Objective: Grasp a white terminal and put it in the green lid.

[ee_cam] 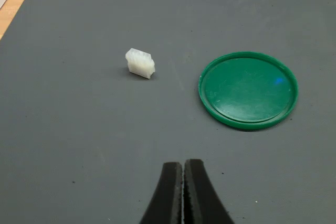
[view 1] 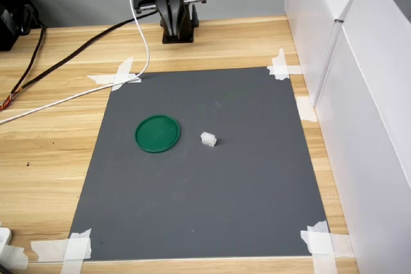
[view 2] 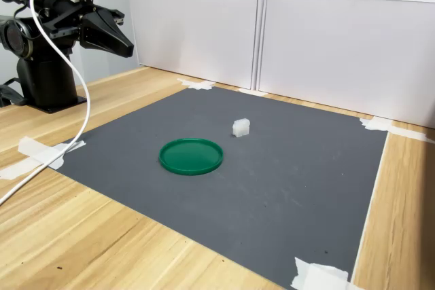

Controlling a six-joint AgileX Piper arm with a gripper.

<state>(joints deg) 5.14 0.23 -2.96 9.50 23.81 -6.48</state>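
Terminal [ee_cam: 140, 63] lies loose on the mat, lid [ee_cam: 248, 90] empty, jaws pressed together.

Gripper [ee_cam: 183, 192] is closed on nothing, its two black fingers touching along their length, high near the arm's base [view 2: 44, 76] and well apart from both things, likely a rest pose before the reach. In the wrist view, from the fingertips, the terminal sits at about 11 o'clock and the lid at about 1 o'clock, near each other but not touching. Grey mat [view 1: 212, 222] is taped at its corners [view 1: 279, 67] to the wooden table [view 1: 51, 145], presumably so it cannot slide.

Pincer [ee_cam: 183, 182] base beyond frame edge
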